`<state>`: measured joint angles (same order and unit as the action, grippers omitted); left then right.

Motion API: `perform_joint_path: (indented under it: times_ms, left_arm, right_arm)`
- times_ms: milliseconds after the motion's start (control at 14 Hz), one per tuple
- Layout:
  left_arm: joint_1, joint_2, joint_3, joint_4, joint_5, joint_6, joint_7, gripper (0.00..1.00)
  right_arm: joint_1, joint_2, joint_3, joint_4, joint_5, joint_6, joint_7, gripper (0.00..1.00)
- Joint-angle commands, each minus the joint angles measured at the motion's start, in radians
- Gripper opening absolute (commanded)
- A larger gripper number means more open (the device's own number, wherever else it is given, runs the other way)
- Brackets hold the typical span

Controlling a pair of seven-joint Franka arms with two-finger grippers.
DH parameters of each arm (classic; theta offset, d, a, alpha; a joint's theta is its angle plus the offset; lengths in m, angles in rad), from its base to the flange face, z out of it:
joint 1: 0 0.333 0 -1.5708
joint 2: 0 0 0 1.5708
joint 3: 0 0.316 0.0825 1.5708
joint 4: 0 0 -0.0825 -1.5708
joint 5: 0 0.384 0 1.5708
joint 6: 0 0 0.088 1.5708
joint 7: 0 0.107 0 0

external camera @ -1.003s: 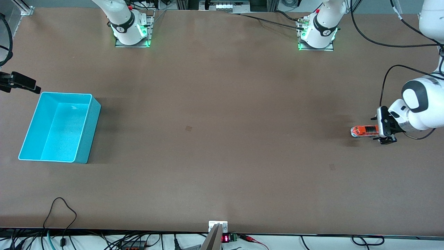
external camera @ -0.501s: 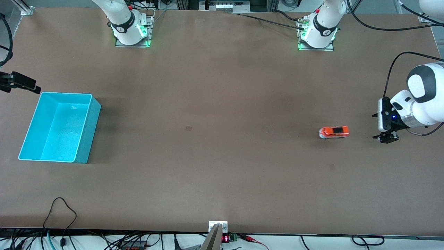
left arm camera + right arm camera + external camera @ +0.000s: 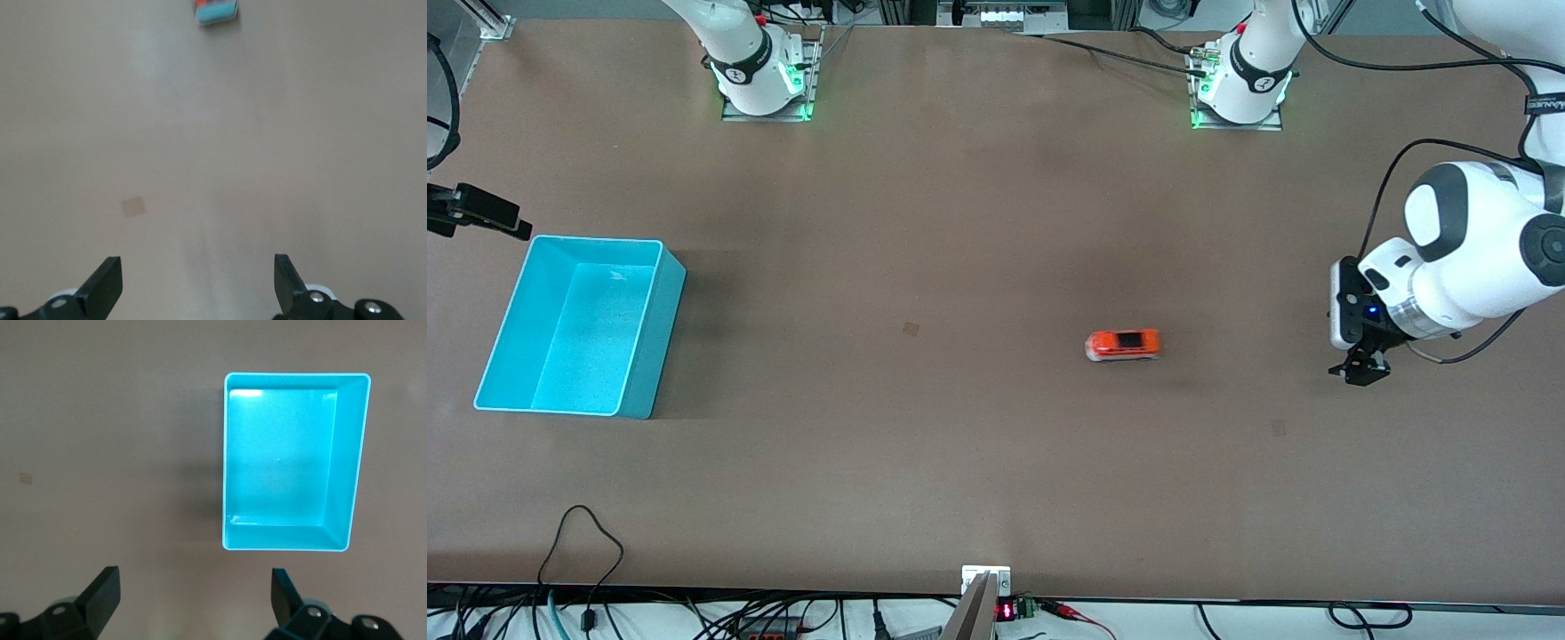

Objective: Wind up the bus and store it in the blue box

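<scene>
Orange bodywork and a dark roof mark the bus (image 3: 1123, 345), which is seen standing on its wheels on the bare brown table (image 3: 978, 222), free of both grippers and slightly blurred in the front view. It is placed well apart from the blue box (image 3: 627, 391), toward the left arm's end of the table, at about the same distance from the front camera as the box. In the left wrist view only one end of the bus (image 3: 216, 11) is caught, at the edge of the picture. The left gripper (image 3: 1360, 371) is held well above the table, farther from the box than the bus is; its fingers (image 3: 103, 285) are spread wide with nothing between them. The blue box is set at the right arm's end of the table, upright and with nothing inside, as is shown by the right wrist view (image 3: 233, 453). The right gripper (image 3: 193, 600) is held above the table just beside the box, its fingers (image 3: 101, 592) likewise spread wide and holding nothing.
</scene>
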<state>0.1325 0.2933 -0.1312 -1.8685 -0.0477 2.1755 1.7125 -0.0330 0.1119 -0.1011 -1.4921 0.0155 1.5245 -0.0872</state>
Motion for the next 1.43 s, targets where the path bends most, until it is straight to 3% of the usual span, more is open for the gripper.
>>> perform_joint_path:
  times_ms: [0,358,931,1075,1361]
  left_arm:
    - [-0.05,-0.014,0.009,0.028,-0.015,0.0,-0.146,1.0]
    - [-0.079,-0.013,0.009,0.028,-0.027,0.111,-0.584,1.0]
    - [-0.1,-0.028,0.019,0.1,-0.015,0.112,-1.091,1.0]
    - [-0.1,-0.028,0.044,0.135,-0.017,0.061,-1.192,1.0]
    - [-0.1,-0.028,0.091,0.274,-0.021,-0.17,-1.497,1.0]
  right_arm:
    - [-0.004,-0.005,0.006,0.0,0.012,0.0,0.01,1.0]
    - [-0.005,-0.005,0.006,0.0,0.012,0.0,0.01,1.0]
    - [-0.005,-0.005,0.006,0.0,0.012,0.0,0.01,1.0]
    - [-0.004,-0.005,0.006,0.001,0.012,0.0,0.01,1.0]
    - [-0.004,-0.005,0.006,0.001,0.014,0.0,0.01,1.0]
